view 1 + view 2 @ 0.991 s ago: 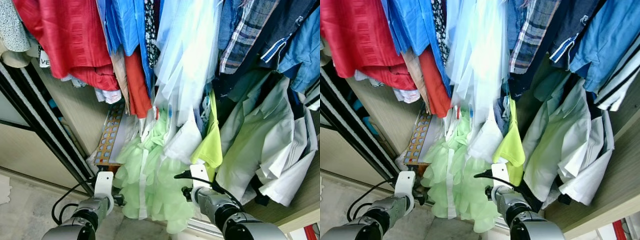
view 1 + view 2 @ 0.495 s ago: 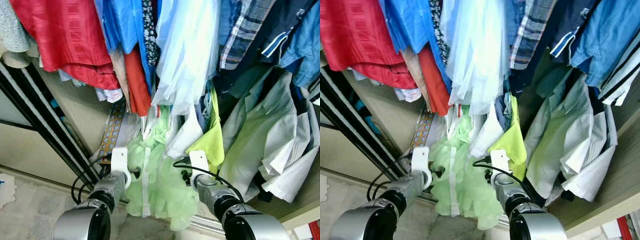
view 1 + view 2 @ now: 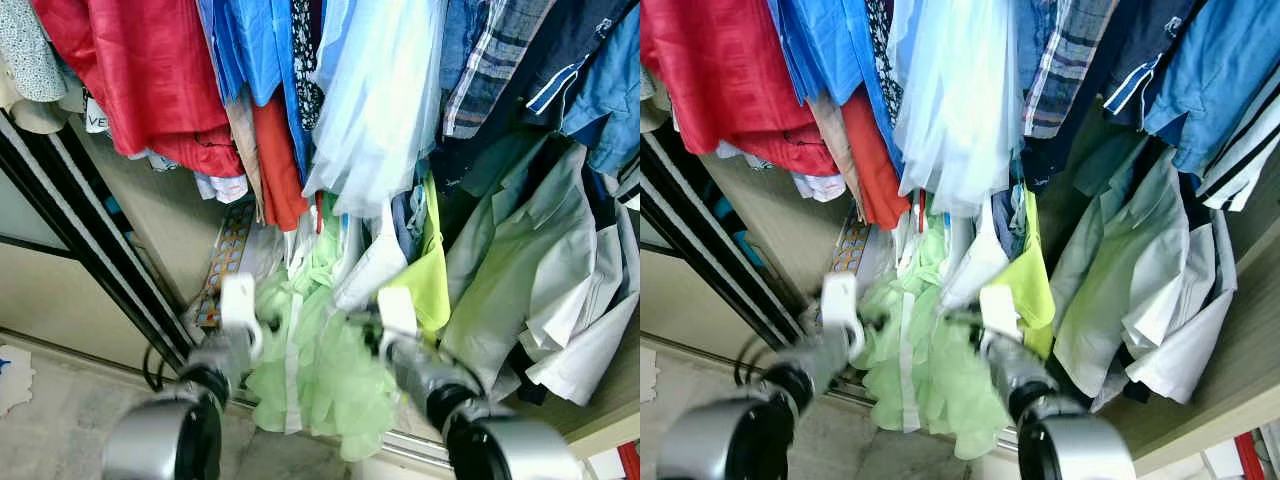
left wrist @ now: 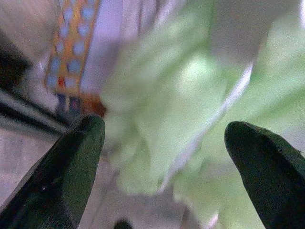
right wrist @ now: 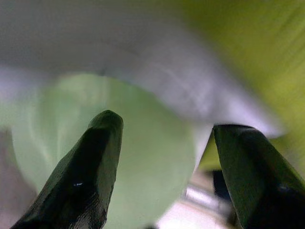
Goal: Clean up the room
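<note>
I am looking into an open wardrobe: a black sliding-door track runs down the left side, and a packed row of hanging clothes fills the space, a red garment on the left, a pale blue sheer one in the middle, a white shirt on the right. The thing I take to matter is the pale green ruffled garment, which hangs low with its long axis roughly vertical, its hem down by the bottom rail and the grey floor. It lies straight ahead of both arms and between them: the left gripper at its left edge, the right gripper at its right side, just under the lime-yellow top. Neither arm looks clearly nearer. Both grippers stand spread wide with nothing between the fingers. The left wrist view shows green ruffles ahead and a dotted board beyond; the right wrist view, heavily blurred, shows green cloth close in front with whitish fabric and lime-yellow behind it. The head views blur both arms.
</note>
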Available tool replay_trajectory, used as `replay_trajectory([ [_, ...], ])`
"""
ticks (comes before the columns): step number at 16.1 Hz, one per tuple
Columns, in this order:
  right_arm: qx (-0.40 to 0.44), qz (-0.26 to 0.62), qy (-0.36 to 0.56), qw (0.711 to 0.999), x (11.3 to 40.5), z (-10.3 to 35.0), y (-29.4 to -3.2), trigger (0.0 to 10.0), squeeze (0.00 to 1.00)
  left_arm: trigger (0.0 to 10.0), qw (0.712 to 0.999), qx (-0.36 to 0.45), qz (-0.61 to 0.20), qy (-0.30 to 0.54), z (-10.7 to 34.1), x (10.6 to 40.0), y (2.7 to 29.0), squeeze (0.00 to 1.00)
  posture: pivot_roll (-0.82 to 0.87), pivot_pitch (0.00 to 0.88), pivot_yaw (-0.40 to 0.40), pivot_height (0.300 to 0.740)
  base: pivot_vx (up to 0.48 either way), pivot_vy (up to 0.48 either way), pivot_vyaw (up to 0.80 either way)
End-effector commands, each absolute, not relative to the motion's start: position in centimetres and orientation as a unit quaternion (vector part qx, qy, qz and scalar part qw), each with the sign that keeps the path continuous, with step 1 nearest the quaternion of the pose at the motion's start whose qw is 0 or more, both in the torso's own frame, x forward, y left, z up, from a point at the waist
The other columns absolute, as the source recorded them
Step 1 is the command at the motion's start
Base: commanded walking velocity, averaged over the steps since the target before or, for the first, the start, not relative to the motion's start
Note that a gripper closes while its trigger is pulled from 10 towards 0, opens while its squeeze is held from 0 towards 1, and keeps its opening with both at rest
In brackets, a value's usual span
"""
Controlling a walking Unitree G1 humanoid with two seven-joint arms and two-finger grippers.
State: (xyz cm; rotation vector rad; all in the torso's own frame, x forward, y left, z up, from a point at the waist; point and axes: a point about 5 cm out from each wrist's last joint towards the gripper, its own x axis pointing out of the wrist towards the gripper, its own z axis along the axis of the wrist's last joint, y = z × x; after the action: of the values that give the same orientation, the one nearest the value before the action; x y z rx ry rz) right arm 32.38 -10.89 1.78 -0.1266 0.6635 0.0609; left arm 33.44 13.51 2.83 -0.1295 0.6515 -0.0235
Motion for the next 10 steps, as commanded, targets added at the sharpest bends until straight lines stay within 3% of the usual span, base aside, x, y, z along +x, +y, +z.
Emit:
replay_trajectory([
  [1, -0.052, 0.036, 0.292, 0.954, 33.6, 3.3, -10.6, 10.0, 0.0, 10.0, 0.954, -0.079, -0.011, 0.287, 4.1, 34.4, 14.5, 0.0, -0.28, 0.0, 0.06, 0.74, 0.0, 0.0, 0.0],
  [3, -0.066, 0.049, 0.24, 0.967, 34.9, 5.1, -11.5, 10.0, 0.0, 10.0, 0.97, -0.08, -0.026, 0.227, 5.7, 35.2, 16.7, 0.0, -0.27, 0.0, 0.059, 0.74, 0.0, 0.0, 0.0],
  [7, -0.089, 0.046, 0.192, 0.976, 33.9, 5.3, -15.0, 10.0, 0.0, 10.0, 0.983, -0.128, -0.041, 0.121, 5.3, 32.3, 21.2, 0.0, -0.23, 0.0, 0.038, 0.74, 0.0, 0.0, 0.0],
  [10, -0.094, 0.036, 0.178, 0.979, 31.4, 5.5, -16.9, 10.0, 0.0, 10.0, 0.992, -0.052, -0.074, 0.092, 5.2, 29.2, 22.1, 0.0, -0.22, 0.0, 0.018, 0.74, 0.0, 0.0, 0.0],
])
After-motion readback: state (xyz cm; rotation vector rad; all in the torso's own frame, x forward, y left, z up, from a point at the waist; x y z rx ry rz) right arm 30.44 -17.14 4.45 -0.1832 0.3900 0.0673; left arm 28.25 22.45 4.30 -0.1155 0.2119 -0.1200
